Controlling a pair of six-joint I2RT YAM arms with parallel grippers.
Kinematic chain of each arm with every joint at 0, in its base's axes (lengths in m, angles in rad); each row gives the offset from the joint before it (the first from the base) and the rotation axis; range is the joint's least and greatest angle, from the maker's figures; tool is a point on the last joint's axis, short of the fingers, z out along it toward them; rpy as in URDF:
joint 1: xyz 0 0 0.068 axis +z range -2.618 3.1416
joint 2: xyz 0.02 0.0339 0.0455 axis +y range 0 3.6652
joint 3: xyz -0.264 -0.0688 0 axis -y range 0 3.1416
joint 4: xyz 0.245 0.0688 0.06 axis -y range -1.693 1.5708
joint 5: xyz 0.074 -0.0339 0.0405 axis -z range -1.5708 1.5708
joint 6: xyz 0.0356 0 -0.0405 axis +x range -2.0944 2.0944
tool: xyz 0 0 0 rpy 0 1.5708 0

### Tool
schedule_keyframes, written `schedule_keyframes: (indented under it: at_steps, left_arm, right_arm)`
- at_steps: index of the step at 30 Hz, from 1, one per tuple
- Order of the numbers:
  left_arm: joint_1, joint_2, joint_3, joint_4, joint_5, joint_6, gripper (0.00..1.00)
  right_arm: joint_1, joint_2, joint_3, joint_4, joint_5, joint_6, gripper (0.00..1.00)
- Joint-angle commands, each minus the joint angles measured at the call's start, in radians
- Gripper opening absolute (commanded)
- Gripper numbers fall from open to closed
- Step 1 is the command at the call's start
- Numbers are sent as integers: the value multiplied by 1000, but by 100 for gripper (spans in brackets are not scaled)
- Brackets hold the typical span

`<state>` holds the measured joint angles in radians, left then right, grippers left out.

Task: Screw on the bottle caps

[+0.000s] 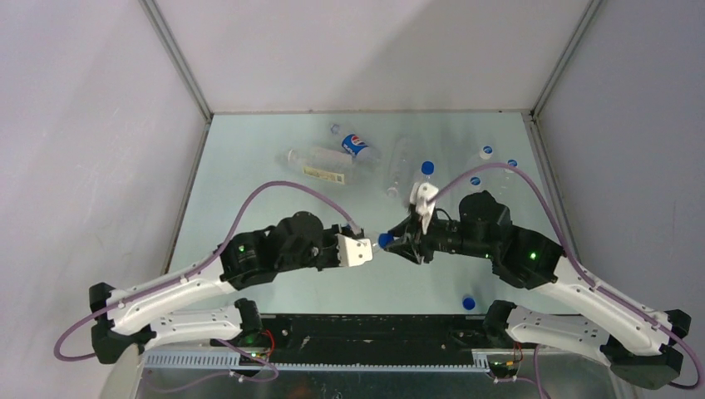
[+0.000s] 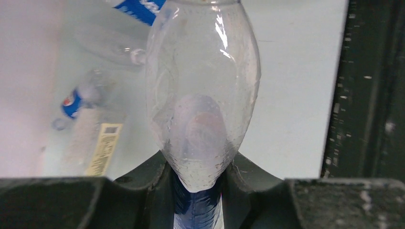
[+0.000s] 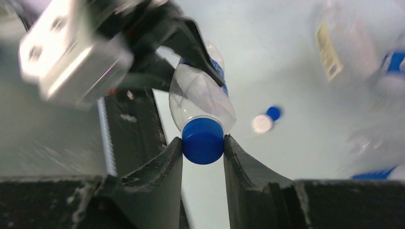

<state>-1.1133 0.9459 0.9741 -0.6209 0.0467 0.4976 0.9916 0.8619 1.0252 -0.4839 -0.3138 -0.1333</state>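
Note:
My left gripper (image 1: 366, 251) is shut on a clear bottle (image 2: 203, 90) with a blue label and holds it tilted above the table, neck pointing right. The bottle also shows in the right wrist view (image 3: 200, 98). My right gripper (image 3: 203, 141) is shut on a blue cap (image 3: 203, 141) that sits on this bottle's mouth; the cap shows in the top view (image 1: 385, 240) between the two grippers. A loose blue cap lies on the table near the front edge (image 1: 469, 302). A white cap (image 3: 262, 123) lies beside a blue one.
Several other bottles lie at the back of the table: one with a blue logo label (image 1: 356, 145), one with a pale label (image 1: 320, 165), clear ones (image 1: 399, 166). Capped bottles stand at the back right (image 1: 487, 151). Grey walls close in the table.

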Motion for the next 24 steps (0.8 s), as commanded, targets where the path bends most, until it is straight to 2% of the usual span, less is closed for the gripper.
schedule_keyframes:
  at_steps: [1,2,4,7,9,10,11,12,13,14,15,17,19,21,24]
  left_arm:
    - [-101,-43,-54,309,-332,47,0]
    - [-128,-50,-75,328,-400,66,0]
    - [-168,-51,-100,374,-487,96,0]
    - [-194,-36,-114,390,-560,117,0]
    - [-195,-30,-115,361,-562,115,0]
    - [-194,-32,-116,341,-560,108,0]
    - [-186,-37,-117,329,-543,104,0]
    - [-177,-41,-114,296,-526,87,0]
    - [-148,-48,-109,275,-470,74,0]
    - [-129,-51,-98,230,-429,48,0]
    - [-95,-58,-92,209,-350,27,0]
    - [-48,-63,-67,153,-222,11,0]
    - [-10,-60,-45,100,-108,4,0]
    - [25,-53,-18,54,19,1,0]
    - [67,-34,14,-4,188,4,0]
  right_arm:
    - [-10,28,7,89,293,742,0]
    - [-15,32,3,82,303,861,0]
    - [-23,32,-8,81,326,964,0]
    - [-25,25,-11,110,356,983,0]
    - [-25,14,-12,148,336,892,2]
    - [-25,7,-12,161,306,782,7]
    - [-26,-9,-12,187,280,718,21]
    - [-26,-19,-12,196,239,572,28]
    - [-26,-37,-12,194,217,504,41]
    - [-27,-46,-11,179,171,351,47]
    - [-29,-63,-11,166,151,273,56]
    - [-34,-82,-12,118,93,-6,65]
    - [-37,-96,-11,56,30,-200,69]
    - [-40,-107,-12,-11,-87,-377,71]
    - [-45,-111,-11,-86,-167,-538,72]
